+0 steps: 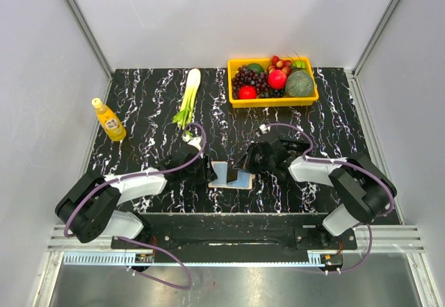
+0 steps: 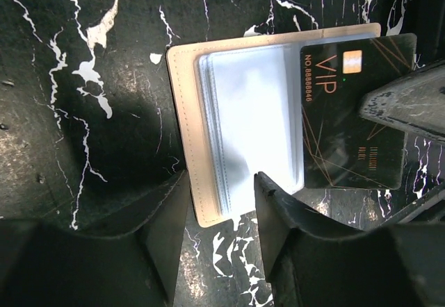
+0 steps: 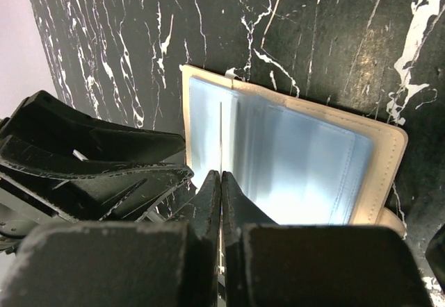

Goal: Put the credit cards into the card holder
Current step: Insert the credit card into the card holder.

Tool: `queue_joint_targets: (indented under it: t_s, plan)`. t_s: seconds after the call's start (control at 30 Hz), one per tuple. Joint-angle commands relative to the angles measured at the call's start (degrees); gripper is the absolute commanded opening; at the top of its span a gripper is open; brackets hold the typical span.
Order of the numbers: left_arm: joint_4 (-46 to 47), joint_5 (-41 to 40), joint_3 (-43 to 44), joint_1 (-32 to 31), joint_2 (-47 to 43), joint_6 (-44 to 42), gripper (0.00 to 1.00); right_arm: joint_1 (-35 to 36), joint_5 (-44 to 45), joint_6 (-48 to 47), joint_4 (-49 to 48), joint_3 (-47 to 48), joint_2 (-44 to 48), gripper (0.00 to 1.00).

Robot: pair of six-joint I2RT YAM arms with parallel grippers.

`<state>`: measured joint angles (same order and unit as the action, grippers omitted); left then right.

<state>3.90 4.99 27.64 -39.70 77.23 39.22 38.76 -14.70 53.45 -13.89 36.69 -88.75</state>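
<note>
The card holder [image 1: 221, 175] lies open and flat on the black marble table, beige rim outside and light blue clear sleeves inside [image 2: 254, 123]. My right gripper [image 3: 220, 178] is shut on a black card marked VIP [image 2: 354, 112], seen edge-on as a thin line [image 3: 220, 140] in the right wrist view. The card is partly over the sleeves' right side. My left gripper [image 2: 222, 206] is open, its fingers either side of the holder's near corner [image 2: 208, 210]. I cannot tell if they touch it. No other card shows.
A yellow basket [image 1: 274, 102] of fruit stands at the back right. A green leek [image 1: 188, 97] lies at the back middle. A yellow bottle [image 1: 110, 121] stands at the left. Both arms meet over the front middle of the table.
</note>
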Motion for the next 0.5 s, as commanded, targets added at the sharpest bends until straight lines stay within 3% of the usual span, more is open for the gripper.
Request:
queue_joint_targets:
  t_s: [0.0, 0.23, 0.47]
  plan:
    - [-1.3, 0.0, 0.5, 0.1, 1.6, -0.2, 0.45, -0.2, -0.9, 1.2, -4.7, -0.2, -1.7, 0.00]
    - [-2.0, -0.4, -0.1, 0.0, 1.9, 0.1, 0.38, -0.8, 0.2, 1.2, -4.4, -1.5, 0.0, 0.00]
    - [-3.0, -0.6, 0.7, 0.0, 2.8, -0.6, 0.37, -2.2, -0.7, 0.3, -2.7, -2.3, 2.6, 0.00]
